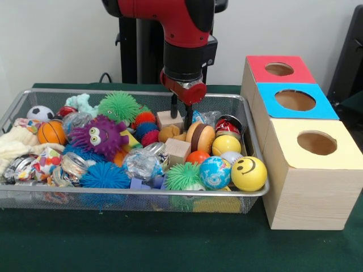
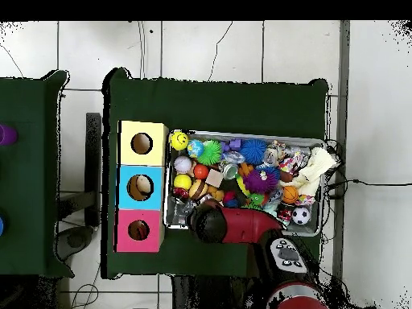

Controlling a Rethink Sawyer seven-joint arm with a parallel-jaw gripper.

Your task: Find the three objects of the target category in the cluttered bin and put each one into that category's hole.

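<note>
The bin is a silver wire-mesh basket full of mixed toys; it also shows in the overhead view. The hole is the round cut-out in the red top of the far wooden box, also seen from overhead. My gripper hangs low over the bin's far right part, open, with nothing between its fingers. Its tips are just above a pale wooden cube and a brown burger-like toy. In the overhead view the red wrist hides the gripper.
A blue-topped box and a yellow-topped box stand in a row with the red one, right of the bin. The toys include a purple spiky monster, a green spiky ball, a yellow smiley ball, a globe ball and a basketball.
</note>
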